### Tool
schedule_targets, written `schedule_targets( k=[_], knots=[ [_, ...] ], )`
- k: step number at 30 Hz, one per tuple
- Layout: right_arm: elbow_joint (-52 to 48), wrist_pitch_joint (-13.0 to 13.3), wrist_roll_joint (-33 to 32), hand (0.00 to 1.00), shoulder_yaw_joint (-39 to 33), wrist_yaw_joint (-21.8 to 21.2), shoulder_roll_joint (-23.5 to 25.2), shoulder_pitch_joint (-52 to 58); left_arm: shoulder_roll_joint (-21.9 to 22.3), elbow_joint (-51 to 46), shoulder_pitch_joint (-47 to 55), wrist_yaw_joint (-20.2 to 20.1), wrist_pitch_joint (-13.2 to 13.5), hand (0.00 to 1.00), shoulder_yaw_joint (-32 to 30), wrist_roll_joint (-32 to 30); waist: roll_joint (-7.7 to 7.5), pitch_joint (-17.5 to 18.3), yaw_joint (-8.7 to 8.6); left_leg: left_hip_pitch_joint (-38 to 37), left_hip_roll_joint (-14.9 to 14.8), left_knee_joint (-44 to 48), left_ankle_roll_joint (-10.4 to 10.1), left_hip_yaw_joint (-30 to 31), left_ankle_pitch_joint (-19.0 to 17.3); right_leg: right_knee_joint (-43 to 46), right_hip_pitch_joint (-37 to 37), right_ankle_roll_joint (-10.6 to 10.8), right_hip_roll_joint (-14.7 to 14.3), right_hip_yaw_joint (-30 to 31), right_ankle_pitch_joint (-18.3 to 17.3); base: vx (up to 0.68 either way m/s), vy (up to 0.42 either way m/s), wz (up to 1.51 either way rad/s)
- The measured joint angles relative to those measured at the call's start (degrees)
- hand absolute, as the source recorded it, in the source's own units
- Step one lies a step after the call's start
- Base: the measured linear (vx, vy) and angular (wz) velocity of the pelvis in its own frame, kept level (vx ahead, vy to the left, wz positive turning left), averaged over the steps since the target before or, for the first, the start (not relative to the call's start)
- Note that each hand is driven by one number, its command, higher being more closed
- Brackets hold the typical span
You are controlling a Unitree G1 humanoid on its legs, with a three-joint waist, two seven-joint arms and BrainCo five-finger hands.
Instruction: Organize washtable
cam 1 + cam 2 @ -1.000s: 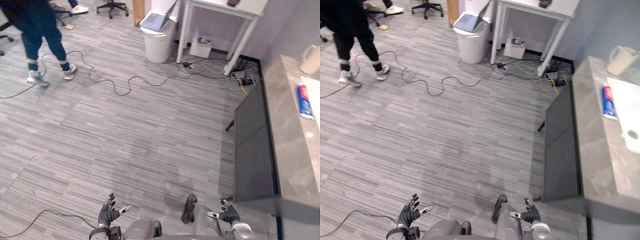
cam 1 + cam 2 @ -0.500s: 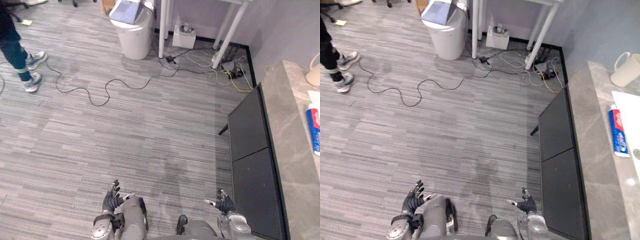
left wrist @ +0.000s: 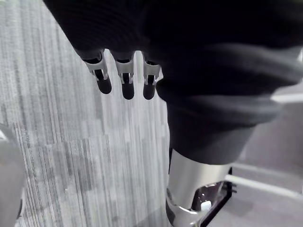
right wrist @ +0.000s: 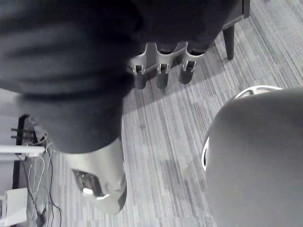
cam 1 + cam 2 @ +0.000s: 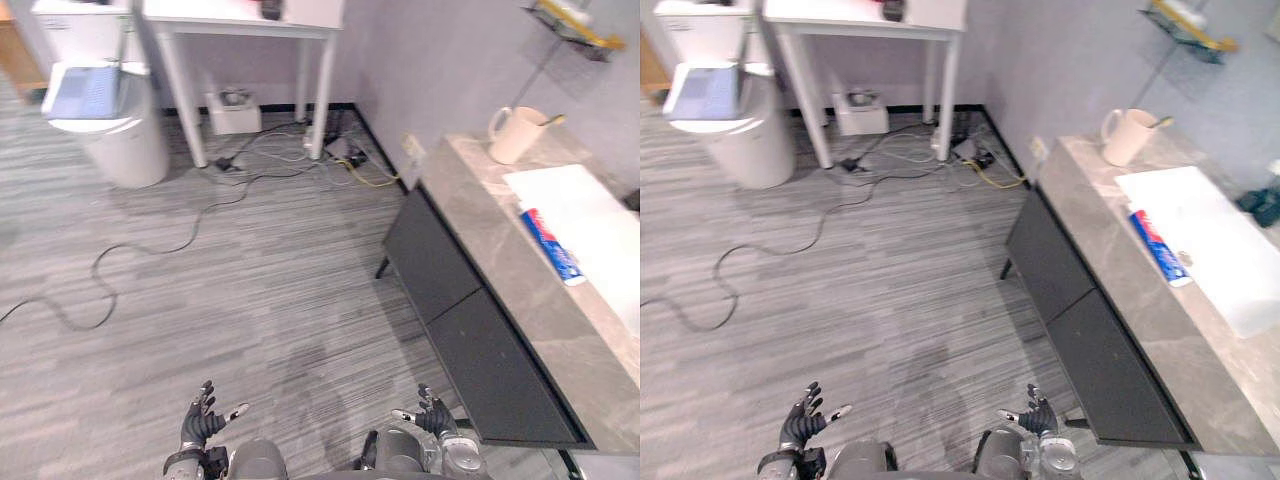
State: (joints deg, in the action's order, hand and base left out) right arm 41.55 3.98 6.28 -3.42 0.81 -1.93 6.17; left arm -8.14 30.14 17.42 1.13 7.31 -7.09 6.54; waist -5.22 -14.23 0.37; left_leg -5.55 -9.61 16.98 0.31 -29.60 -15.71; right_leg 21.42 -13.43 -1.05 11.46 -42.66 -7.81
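The washtable (image 5: pixel 500 300) is a grey stone counter over black cabinet doors (image 5: pixel 460 330), standing at the right. On it lie a red and blue toothpaste tube (image 5: pixel 552 245) beside a white basin (image 5: pixel 1220 245), and a cream mug (image 5: pixel 515 133) with a brush in it at the far end. A dark teal thing (image 5: pixel 1265 205) sits at the basin's far side. My left hand (image 5: pixel 200 427) and right hand (image 5: pixel 434 419) hang low over the floor, well short of the counter. Both are open with fingers (image 3: pixel 125 85) straight and nothing held, as the right wrist view's fingers (image 4: pixel 161 75) confirm.
A white lidded bin (image 5: pixel 105 125) and a white table (image 5: pixel 240 15) stand at the far wall, with a small white box (image 5: pixel 232 108) and cables (image 5: pixel 300 160) beneath. A cable (image 5: pixel 100 280) snakes across the grey floor. A wall shelf (image 5: pixel 575 20) hangs above the counter.
The camera has swung right, so the washtable now shows more fully and the walking person has left the picture. Both hands stay low and open.
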Motion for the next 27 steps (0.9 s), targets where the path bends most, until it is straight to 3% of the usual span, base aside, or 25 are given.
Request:
schedule_targets(
  k=[1, 2, 3, 5, 7, 8, 10, 12, 15, 17, 19, 20, 21, 22, 24, 26, 27],
  knots=[
    [-0.1, 0.0, 0.0, 0.00, 0.0, 0.0, -0.1, 0.4, -0.1, 0.3, -0.3, 0.0, 0.0, 0.00, 0.1, 0.0, -0.32, 0.2, -0.05, -1.1, 0.7, -0.3, -0.6, -0.4, 0.0, -4.1, 0.5, -1.0, -1.4, 0.5, 3.2, 0.31, -0.081, -0.42],
    [-0.3, 0.2, 0.1, 0.00, -0.1, 0.0, -0.8, 2.1, -0.4, 0.5, -0.3, 0.0, 0.1, 0.00, 0.2, -0.3, -1.78, 1.1, -0.63, -3.6, 2.4, -0.1, -3.2, 0.0, -1.4, -6.7, 1.6, -7.0, -1.4, 2.0, 9.6, 0.33, -0.068, -0.46],
    [0.4, -0.2, 0.1, 0.00, -0.3, 0.0, -2.9, 2.4, 1.6, 1.7, -1.0, -0.1, 0.1, 0.00, 0.4, -0.6, 1.82, 1.7, -0.71, -5.0, 0.5, 0.7, -4.9, 0.4, -3.0, -5.2, 2.7, -6.9, -2.8, 2.5, 7.0, 0.33, -0.053, -0.38],
    [0.0, -0.1, 0.1, 0.00, -1.4, 0.0, -3.7, 3.0, 2.5, 1.6, -1.2, -0.7, 0.6, 0.00, 1.4, -0.7, 4.20, 2.5, -2.66, -4.7, -0.9, 4.3, -5.2, 1.8, -3.1, -4.3, 3.2, -5.5, -3.9, 3.5, 3.7, 0.27, -0.047, -0.32],
    [0.1, -0.1, 0.0, 0.00, -1.6, 0.0, -3.8, 3.3, 2.1, 1.7, -1.3, -1.2, 0.7, 0.00, 2.7, -0.8, 5.04, 2.9, -2.68, -1.7, -4.3, 14.1, -7.2, 3.3, -2.0, -5.0, 4.1, -4.6, -6.3, 5.3, 1.7, 0.29, -0.120, -0.53],
    [0.1, -0.1, -0.1, 0.00, -1.5, 0.0, -3.7, 3.4, 2.2, 1.8, -1.3, -1.1, 0.6, 0.00, 2.9, -0.8, 5.05, 2.8, -2.59, 0.6, -6.9, 22.3, -10.0, 5.6, 0.3, -6.7, 5.9, -4.8, -8.4, 6.9, 1.3, 0.23, -0.116, -0.55],
    [0.1, -0.1, -0.2, 0.00, -1.2, 0.1, -3.6, 3.3, 2.2, 2.4, -1.6, -1.2, 0.6, 0.00, 3.3, -0.8, 4.62, 2.6, -2.50, 4.3, -8.4, 31.4, -10.8, 9.7, -0.7, -9.1, 9.0, -5.1, -10.6, 8.9, 0.9, 0.21, -0.082, -0.65],
    [0.3, -0.1, -0.8, 0.00, -1.8, 0.1, -3.4, 3.3, 2.2, 3.1, -1.7, -1.1, 0.6, 0.00, 4.2, -0.7, 3.98, 2.6, -2.29, 7.4, -7.4, 32.2, -9.6, 12.4, -1.5, -11.2, 11.7, -5.4, -11.5, 11.2, 0.8, 0.20, -0.036, -0.67],
    [0.4, -0.1, -1.2, 0.00, -3.5, 0.2, -3.4, 3.1, 2.4, 3.1, -1.6, -1.1, 0.6, 0.00, 4.5, -0.7, 3.81, 2.5, -1.07, 11.5, -3.8, 21.2, -8.2, 16.7, -2.2, -12.1, 13.9, -4.5, -11.6, 16.9, 0.4, 0.18, 0.056, -0.93],
    [0.4, -0.1, -1.2, 0.00, -3.5, 0.2, -3.3, 2.6, 2.4, 3.1, -1.1, -1.1, 0.6, 0.00, 4.2, -0.7, 3.59, 2.4, 0.46, 13.8, 0.4, 9.6, -8.3, 25.6, -1.7, -12.1, 14.5, -3.7, -11.6, 21.6, 0.1, 0.19, 0.166, -1.22],
    [0.4, 0.0, -1.2, 0.00, -3.5, 0.3, -3.1, 2.7, 2.4, 3.2, -0.8, -0.8, 0.7, 0.00, 4.2, -0.6, 4.53, 2.3, 0.59, 13.9, 2.1, 1.4, -8.9, 32.3, 1.7, -12.0, 15.3, -2.2, -11.9, 25.1, -0.1, 0.18, 0.189, -1.09],
    [0.2, 0.0, -1.1, 0.00, -3.3, 0.3, -3.1, 3.3, 2.6, 3.2, 0.3, -0.5, 0.8, 0.00, 4.2, -0.5, 4.53, 3.0, 0.86, 12.7, 2.2, 0.8, -7.9, 32.6, 5.3, -11.5, 15.4, -0.5, -12.4, 28.0, -0.3, 0.23, 0.227, -1.21],
    [-0.1, 0.1, -1.0, 0.00, -3.2, 0.3, -2.6, 3.4, 2.6, 3.2, 0.6, 0.0, 0.8, 0.00, 4.2, -0.5, 4.52, 3.2, 0.78, 11.4, 2.5, 1.5, -6.6, 31.9, 6.3, -10.3, 15.4, 0.6, -12.1, 30.6, -1.1, 0.25, 0.231, -1.19],
    [-0.4, 0.1, -0.9, 0.00, -3.2, 0.3, -2.1, 3.6, 2.5, 3.2, 0.5, 0.2, 0.8, 0.00, 4.2, -0.5, 3.87, 3.2, 0.68, 11.0, 2.7, 1.9, -5.9, 30.6, 5.8, -9.5, 15.1, 1.2, -11.6, 31.5, -1.7, 0.24, 0.235, -0.96],
    [-0.5, 0.1, -0.3, 0.00, -2.3, 0.2, -0.8, 4.2, 2.1, 3.1, 0.3, 0.2, 0.8, 0.00, 4.2, -0.6, 1.15, 4.2, 0.48, 9.2, 4.2, 1.9, -3.0, 25.3, 3.1, -2.3, 11.6, 3.6, -7.7, 33.3, -5.1, 0.24, 0.232, -0.83],
    [-0.4, 0.1, 0.6, 0.00, -1.4, 0.2, -0.7, 3.9, 2.1, 3.1, 0.1, 0.3, 0.8, 0.00, 4.2, -0.6, 0.85, 4.3, 0.74, 6.4, 4.4, 1.9, -2.0, 21.1, 1.9, 5.0, 9.3, 4.1, -5.3, 31.0, -5.5, 0.25, 0.207, -1.00],
    [-0.3, 0.1, 1.3, 0.00, -0.4, 0.1, -0.7, 3.0, 2.0, 3.2, 0.3, 0.2, 0.8, 0.00, 4.2, -0.6, 0.81, 4.3, 0.43, 4.4, 4.7, 1.9, -1.5, 18.9, 1.3, 9.7, 8.0, 4.1, -3.0, 26.7, -5.5, 0.20, 0.173, -1.02]
  ],
)
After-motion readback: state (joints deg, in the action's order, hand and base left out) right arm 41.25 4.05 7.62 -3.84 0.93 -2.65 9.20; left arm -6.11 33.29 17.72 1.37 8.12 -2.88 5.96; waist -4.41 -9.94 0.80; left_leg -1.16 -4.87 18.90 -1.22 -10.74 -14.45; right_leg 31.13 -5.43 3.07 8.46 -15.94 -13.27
